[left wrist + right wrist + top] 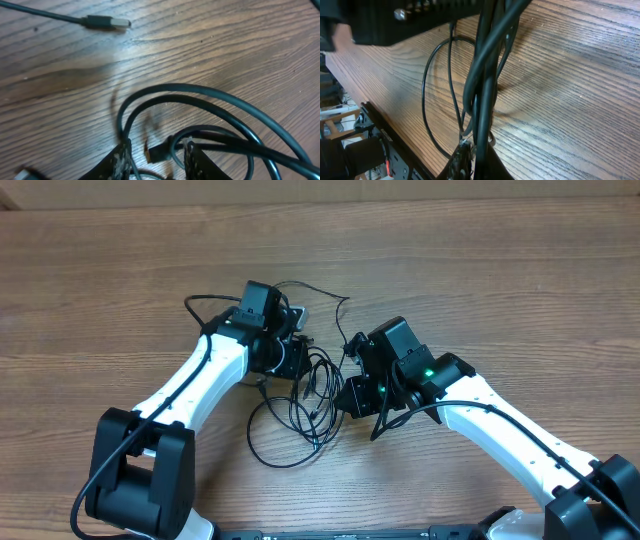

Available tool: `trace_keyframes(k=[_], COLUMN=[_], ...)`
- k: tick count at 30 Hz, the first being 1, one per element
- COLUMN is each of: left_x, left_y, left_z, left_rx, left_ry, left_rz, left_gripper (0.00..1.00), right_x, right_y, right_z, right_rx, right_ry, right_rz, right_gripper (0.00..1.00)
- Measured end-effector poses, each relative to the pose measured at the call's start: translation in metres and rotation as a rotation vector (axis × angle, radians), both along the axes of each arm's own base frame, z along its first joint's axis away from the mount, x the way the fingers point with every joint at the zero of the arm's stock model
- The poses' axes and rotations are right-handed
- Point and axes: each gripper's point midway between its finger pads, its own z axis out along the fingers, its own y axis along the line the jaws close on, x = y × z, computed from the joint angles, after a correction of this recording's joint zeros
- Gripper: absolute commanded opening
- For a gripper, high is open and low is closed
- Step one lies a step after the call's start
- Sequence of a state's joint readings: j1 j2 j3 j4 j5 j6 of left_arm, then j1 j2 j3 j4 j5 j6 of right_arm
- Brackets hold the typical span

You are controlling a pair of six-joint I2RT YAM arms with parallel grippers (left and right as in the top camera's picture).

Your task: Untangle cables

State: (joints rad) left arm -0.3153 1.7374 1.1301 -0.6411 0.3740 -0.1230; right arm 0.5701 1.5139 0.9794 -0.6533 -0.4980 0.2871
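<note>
Thin black cables (316, 385) lie in tangled loops on the wooden table between my two grippers, and one loop trails toward the front edge. My left gripper (297, 360) is low over the tangle. In the left wrist view its fingers (156, 147) are apart, with a small black plug (159, 152) and cable loops (210, 100) between and around them. My right gripper (346, 394) is at the right side of the tangle. In the right wrist view it (474, 152) is shut on black cable strands (482, 85) that run taut up from the fingers.
A USB plug with a metal tip (106, 22) lies loose on the wood beyond the left gripper. A thin cord (335, 298) arcs across the table behind the grippers. The table's front edge with a black frame (380, 137) is close to the right gripper.
</note>
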Motion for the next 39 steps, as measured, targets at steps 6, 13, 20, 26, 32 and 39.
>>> trace_keyframes(k=[6,13,20,26,32,39], left_x=[-0.003,-0.005,-0.009,-0.012,-0.02,-0.013], left_y=[-0.003,-0.004,-0.008,-0.012,-0.017,-0.001], left_z=[-0.011,-0.013,-0.017,-0.026,-0.036,-0.042], left_rx=[-0.007,-0.01,-0.01,-0.021,-0.02,0.059], left_ry=[-0.015,-0.012,-0.01,-0.023,-0.023,-0.018], left_rz=[-0.006,-0.009,-0.02,-0.019,-0.029,0.094], left_gripper=[0.36,0.36,0.36,0.4,0.36,0.29], right_x=[0.0,0.001,0.001,0.002,0.002,0.002], right_y=[0.0,0.0,0.001,0.001,0.001,0.001], right_z=[0.0,0.0,0.001,0.001,0.001,0.001], right_rx=[0.0,0.002,0.004,0.005,0.007,0.007], right_ry=[-0.001,-0.004,-0.007,-0.009,-0.012,-0.012], right_rz=[0.0,-0.001,0.0,0.0,0.0,0.0], right_gripper=[0.07,0.07,0.07,0.07,0.07,0.07])
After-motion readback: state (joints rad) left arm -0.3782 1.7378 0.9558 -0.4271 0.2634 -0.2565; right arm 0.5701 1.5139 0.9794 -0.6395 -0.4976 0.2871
